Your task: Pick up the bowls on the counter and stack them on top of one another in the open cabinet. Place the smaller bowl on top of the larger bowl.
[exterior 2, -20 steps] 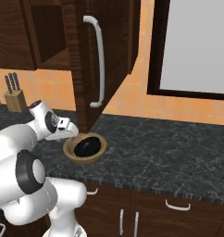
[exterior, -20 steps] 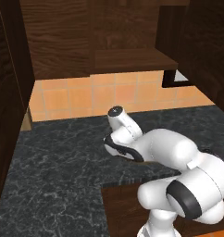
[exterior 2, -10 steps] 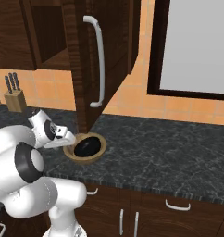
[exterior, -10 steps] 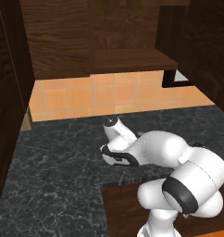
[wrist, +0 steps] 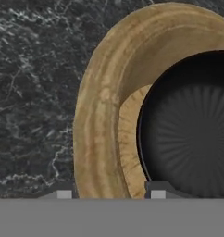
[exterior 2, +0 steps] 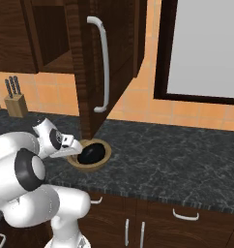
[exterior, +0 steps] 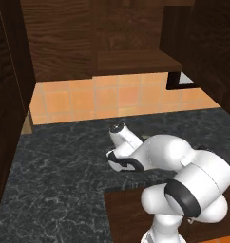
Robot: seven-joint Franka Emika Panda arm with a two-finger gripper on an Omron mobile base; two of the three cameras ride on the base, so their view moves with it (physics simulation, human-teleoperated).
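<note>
Counter (exterior 2: 177,155) beneath gripper (wrist: 108,192). Larger bowl (wrist: 97,115) sits upright, mouth up, directly ahead of gripper, smaller bowl (wrist: 192,134) nested inside it. Fingers spread, straddling the tan rim; one fingertip (wrist: 158,190) inside, other outside.

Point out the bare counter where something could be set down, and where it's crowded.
Free: the counter stretch right of the tan bowl, under the window; also the stone left of the arm by the tiled wall. Crowded: around the tan bowl, where the black bowl sits inside and the gripper straddles its rim.
</note>
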